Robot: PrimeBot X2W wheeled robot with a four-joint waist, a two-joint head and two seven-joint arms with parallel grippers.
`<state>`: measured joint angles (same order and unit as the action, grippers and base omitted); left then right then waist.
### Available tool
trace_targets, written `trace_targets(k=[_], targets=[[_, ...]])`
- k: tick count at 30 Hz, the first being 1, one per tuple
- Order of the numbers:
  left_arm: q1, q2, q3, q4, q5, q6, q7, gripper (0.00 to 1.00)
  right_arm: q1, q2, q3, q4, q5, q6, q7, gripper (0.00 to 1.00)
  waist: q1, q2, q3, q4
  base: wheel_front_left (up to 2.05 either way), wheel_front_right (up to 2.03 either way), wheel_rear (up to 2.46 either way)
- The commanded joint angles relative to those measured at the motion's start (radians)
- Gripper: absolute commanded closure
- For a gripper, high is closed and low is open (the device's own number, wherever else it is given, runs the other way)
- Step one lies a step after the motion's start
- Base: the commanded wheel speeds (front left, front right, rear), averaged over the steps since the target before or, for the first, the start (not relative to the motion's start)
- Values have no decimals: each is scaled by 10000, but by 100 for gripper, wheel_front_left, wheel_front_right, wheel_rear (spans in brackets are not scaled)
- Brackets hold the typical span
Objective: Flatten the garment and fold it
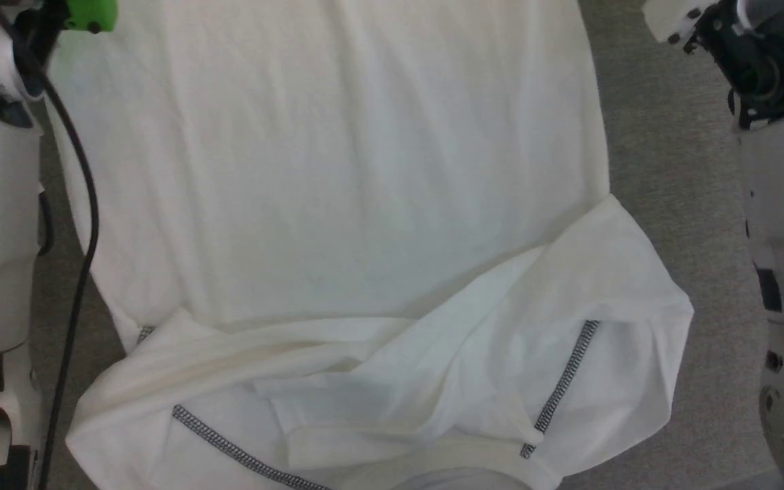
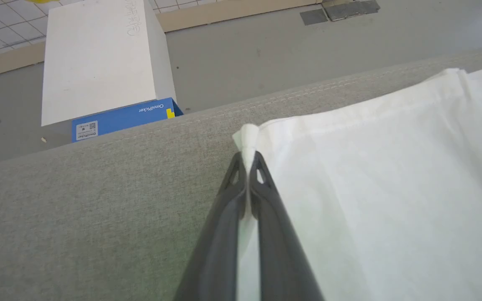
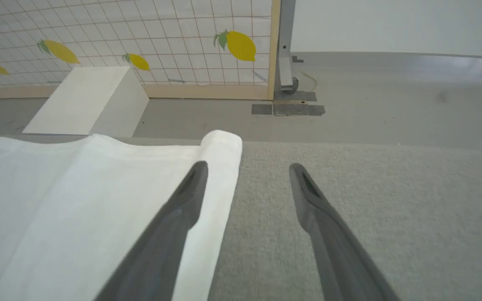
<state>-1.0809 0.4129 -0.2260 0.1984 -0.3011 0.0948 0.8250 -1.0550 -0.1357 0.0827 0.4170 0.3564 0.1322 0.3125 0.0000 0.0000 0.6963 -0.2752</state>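
Note:
The white garment [image 1: 337, 177] lies spread over the grey table, its body smooth. Its near part is bunched, with sleeves folded across and dark zigzag seams [image 1: 565, 371] showing. In the left wrist view my left gripper [image 2: 248, 161] is shut on a pinched corner of the garment [image 2: 383, 179] near the table's far edge. My right gripper [image 3: 247, 169] stands open at the other far corner. One of its fingers [image 3: 182, 205] rests over the rolled hem of the garment [image 3: 69, 188]; the other finger is above bare table. The "LUCKY" patch is hidden.
The grey fabric table [image 1: 678, 204] has bare strips left and right of the garment. Beyond its far edge stand a white box [image 2: 98, 58] on a blue box [image 2: 124, 117] on the grey floor. A tiled wall with lemon pictures [image 3: 241, 45] stands behind. My pale forearms [image 1: 783, 224] flank the garment.

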Motion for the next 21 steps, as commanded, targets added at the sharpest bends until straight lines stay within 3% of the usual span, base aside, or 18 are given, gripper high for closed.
trace_targets(k=[1,9,16,17,18,21], targets=[[-307,-183,-119,52,-116,-115,-215,100,-501,-83,-45,584,-181,-15,261,0,0,0,-19,1035,0,0,0],[-1044,-1114,-567,484,-372,-516,-1272,100,-2642,-372,-1016,3163,-1477,-15,1390,0,0,0,519,2242,0,0,0],[-1335,-1425,-737,974,-473,-745,-1966,100,-3513,-519,-1976,4348,-2891,-15,2511,0,0,0,897,2649,0,0,0],[-1359,-1446,-724,1060,-511,-761,-2038,100,-3591,-501,-2121,4479,-3068,-15,2788,24,0,0,923,2657,0,0,0],[-1381,-1453,-718,1125,-528,-772,-2097,100,-3642,-491,-2199,4557,-3229,-15,3001,55,0,0,936,2658,0,0,0],[-1452,-1439,-723,1340,-557,-822,-2244,100,-3730,-486,-2340,4675,-3749,-15,3644,98,0,0,941,2623,0,0,0]])
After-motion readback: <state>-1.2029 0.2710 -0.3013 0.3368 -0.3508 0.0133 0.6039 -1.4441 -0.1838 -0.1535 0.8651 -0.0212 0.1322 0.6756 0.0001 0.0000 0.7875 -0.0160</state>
